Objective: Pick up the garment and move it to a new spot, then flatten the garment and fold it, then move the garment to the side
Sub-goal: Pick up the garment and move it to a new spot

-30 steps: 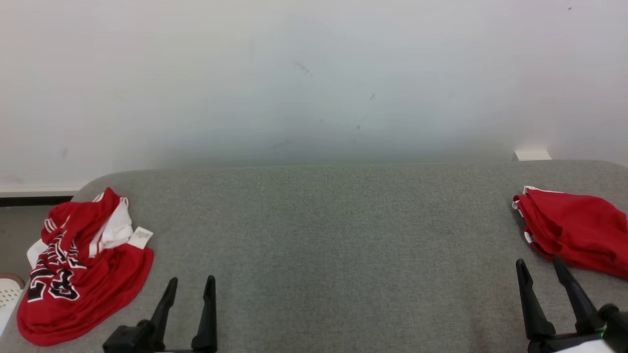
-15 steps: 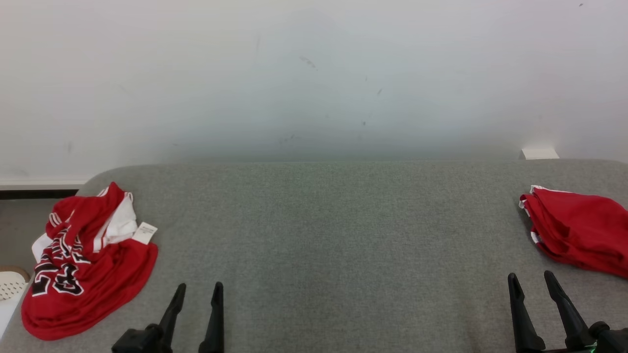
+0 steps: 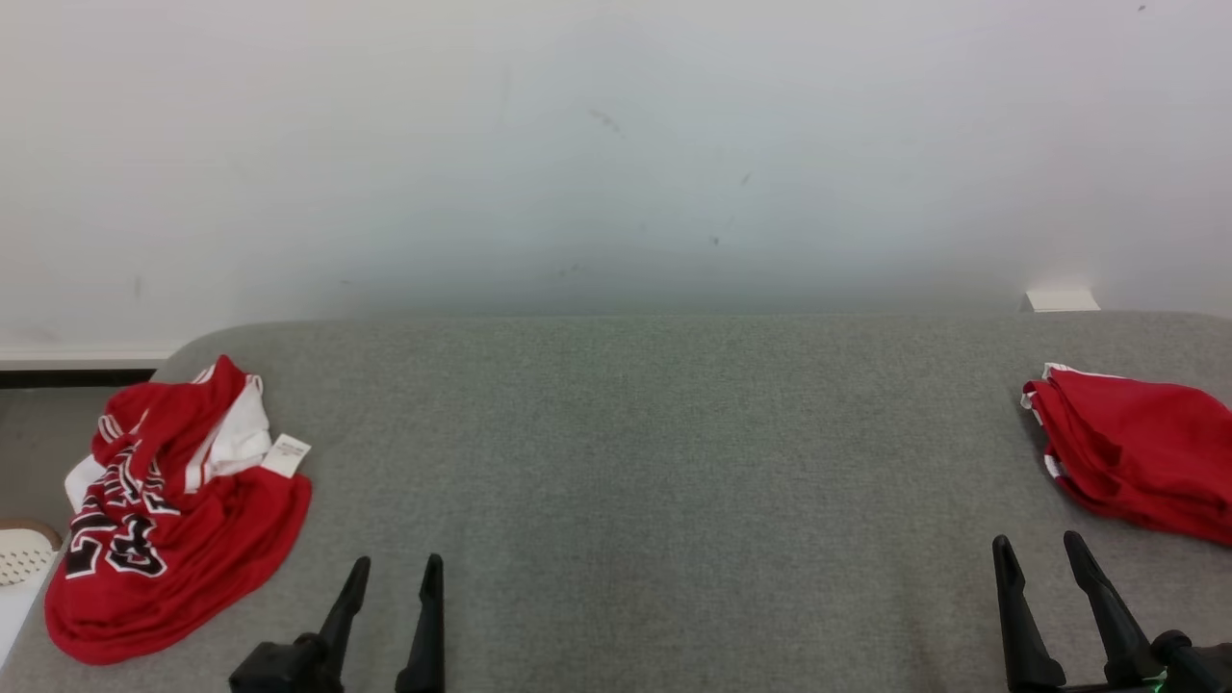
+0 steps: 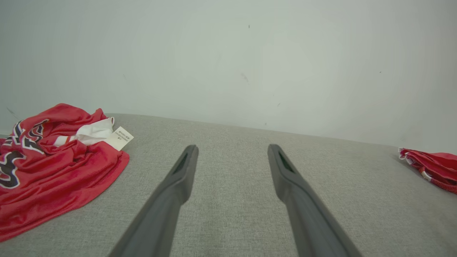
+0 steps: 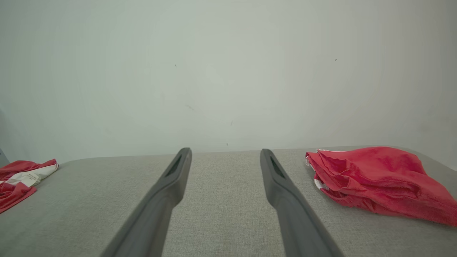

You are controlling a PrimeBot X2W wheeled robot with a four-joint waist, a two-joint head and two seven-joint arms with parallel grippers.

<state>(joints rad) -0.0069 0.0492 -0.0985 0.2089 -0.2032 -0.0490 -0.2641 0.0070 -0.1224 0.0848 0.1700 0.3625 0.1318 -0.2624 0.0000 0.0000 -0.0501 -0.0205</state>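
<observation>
A crumpled red jersey with black and white lettering and a white tag lies in a heap at the left end of the grey surface; the left wrist view has this jersey at its left. A folded red garment rests at the right end, also seen as the folded garment. My left gripper is open near the front edge, just right of the jersey and apart from it. My right gripper is open, in front of the folded garment, holding nothing.
A white wall rises right behind the grey surface. A white perforated object sits off the surface's left edge, over the floor. A small white block stands at the back right. The wide middle stretch of the surface lies between the two garments.
The head view shifted slightly, so everything drifted a little right. Both grippers sit lower in view than a second ago, and the right gripper's fingers stand straighter.
</observation>
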